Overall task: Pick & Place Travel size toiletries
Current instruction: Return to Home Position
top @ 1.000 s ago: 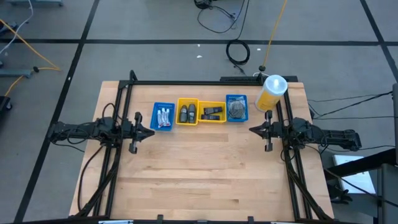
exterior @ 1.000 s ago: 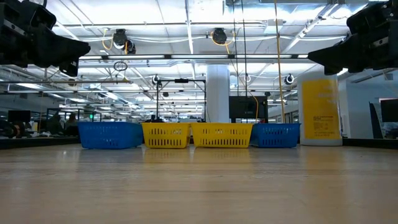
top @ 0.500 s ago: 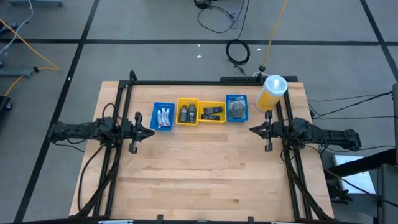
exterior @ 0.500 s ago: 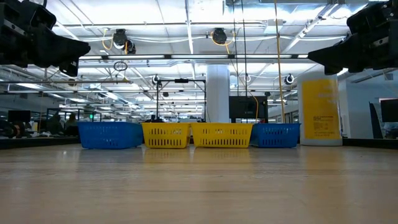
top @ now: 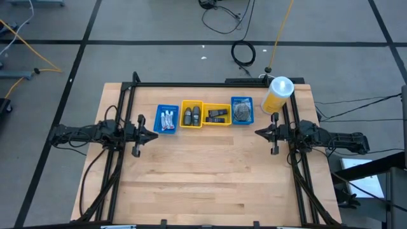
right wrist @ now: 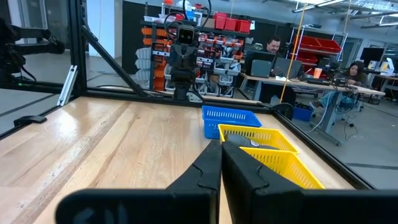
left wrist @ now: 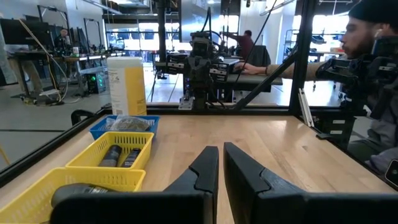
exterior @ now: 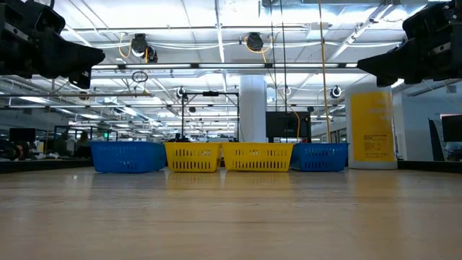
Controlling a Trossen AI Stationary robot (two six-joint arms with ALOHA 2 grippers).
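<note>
near edge first: bare wood of the table [top: 210, 184], no loose item seen on it. mid-table, out at the sides: left gripper [top: 154, 134] and right gripper [top: 257, 133] hang above the boards, tips pointing at each other, well apart. the wrist views show each pair of fingers drawn in to a thin slit with nothing between them. beyond both tips and inboard is a row of four baskets, its long axis running side to side. from the left: left blue basket [top: 166, 107] with white tubes [top: 168, 118], first yellow basket [top: 192, 102] with dark bottles [top: 192, 116], second yellow basket [top: 217, 105] with black packets [top: 217, 115], right blue basket [top: 241, 98] with grey discs [top: 241, 112]. the left gripper is nearer the tubes, the right nearer the discs. far right corner: tall yellow bottle [top: 278, 94]. judgement: sorting looks done; no reach toward the row seems called for, only settling at rest.
</note>
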